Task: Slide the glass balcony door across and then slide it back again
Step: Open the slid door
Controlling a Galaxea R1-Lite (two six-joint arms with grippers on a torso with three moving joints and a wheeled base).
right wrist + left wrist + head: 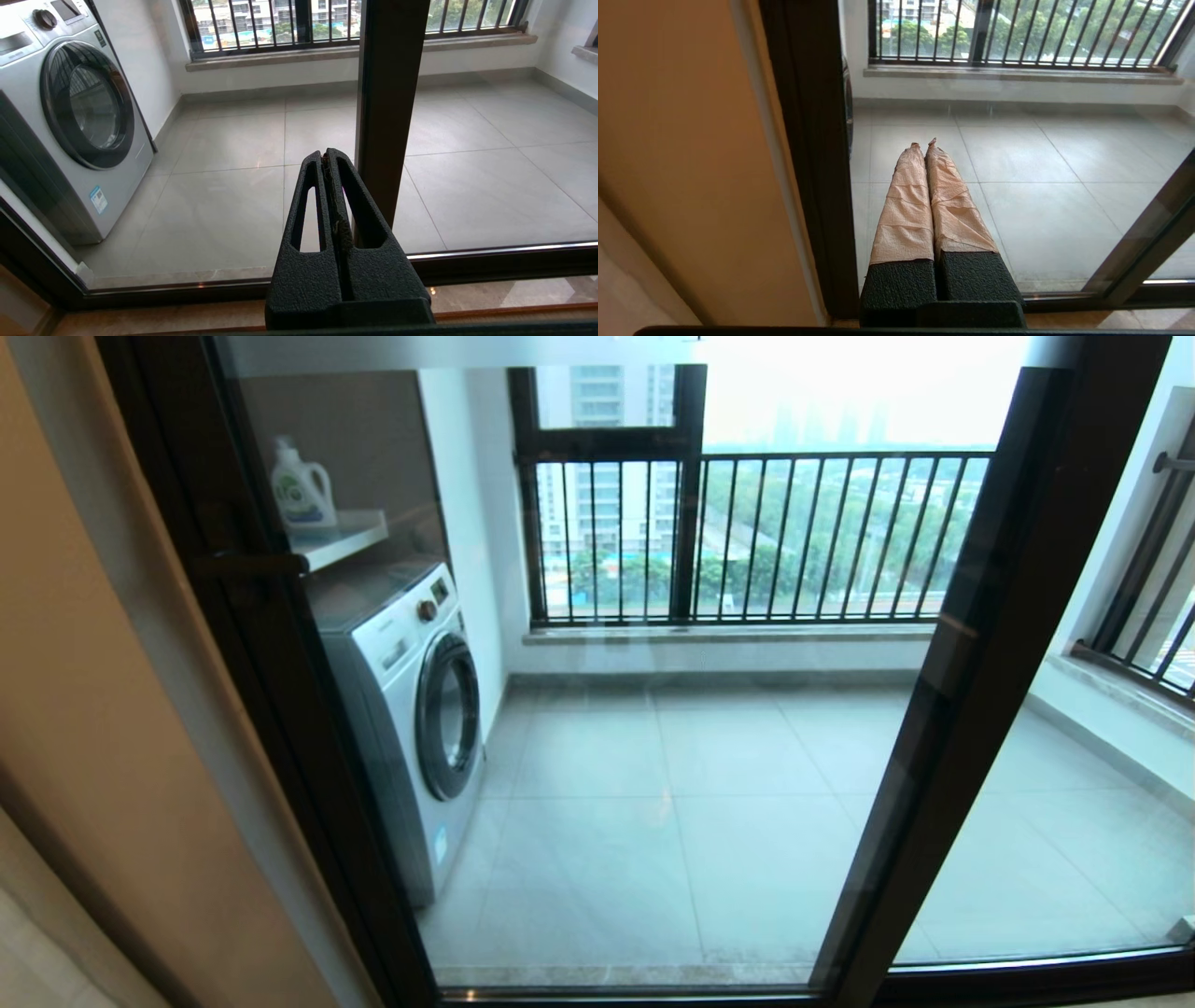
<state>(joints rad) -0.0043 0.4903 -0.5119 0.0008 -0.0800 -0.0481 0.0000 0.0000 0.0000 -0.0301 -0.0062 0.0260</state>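
Fingers of the left gripper [923,142] are pressed together just beside the glass balcony door [597,784]'s vertical handle-side upright, nearer than the equally closed right gripper [327,154].

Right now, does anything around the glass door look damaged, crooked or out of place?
Nothing stands out. The glass balcony door looks intact and sits in its track. The washing machine and detergent bottle stand upright. Both the left gripper and right gripper are shut, empty.

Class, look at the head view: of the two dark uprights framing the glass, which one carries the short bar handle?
The left upright, beside the washing machine; its handle sticks out near the shelf. The right upright shows none.
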